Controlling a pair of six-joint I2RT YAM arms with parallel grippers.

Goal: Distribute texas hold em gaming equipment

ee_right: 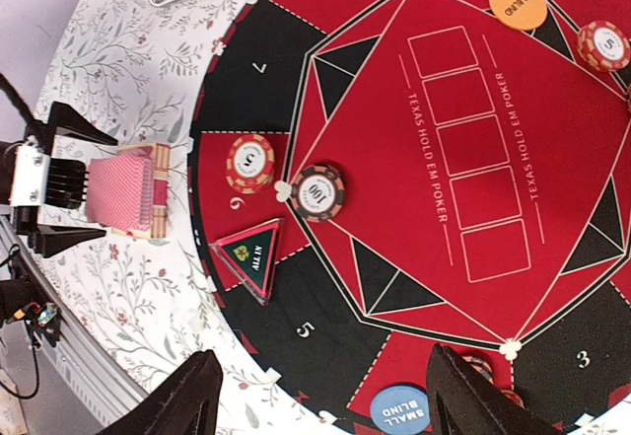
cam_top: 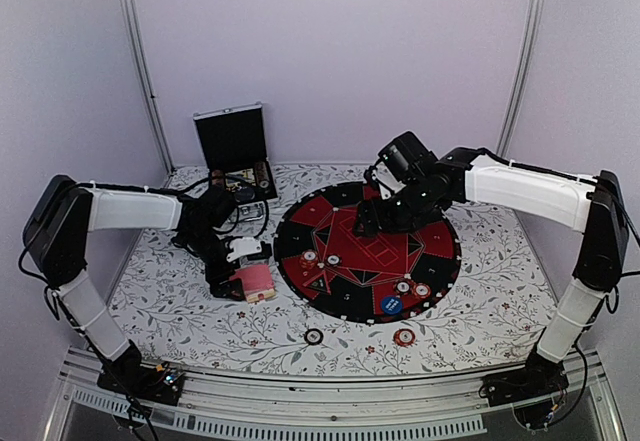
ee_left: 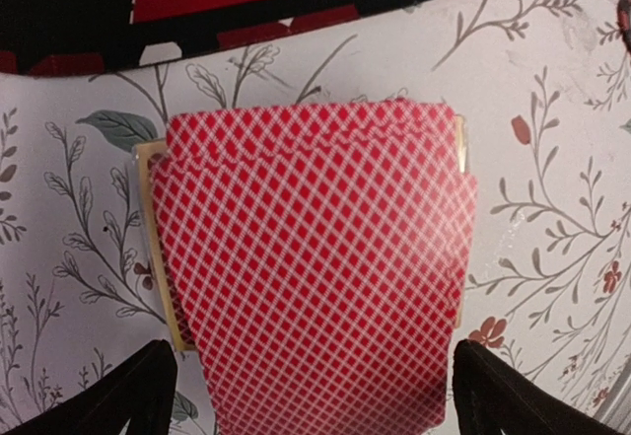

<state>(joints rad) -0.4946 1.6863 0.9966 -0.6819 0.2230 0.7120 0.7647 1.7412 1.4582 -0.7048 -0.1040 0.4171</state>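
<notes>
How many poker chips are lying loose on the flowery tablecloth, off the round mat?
2: a black-and-white chip and a red chip, both just in front of the mat, on the robot's side. Others could be hidden from view.

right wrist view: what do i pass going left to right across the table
deck of cards → red and cream chip → dark chip → blue small blind disc → orange big blind disc → red chip; all-in triangle left out, level with the red and cream chip
</notes>
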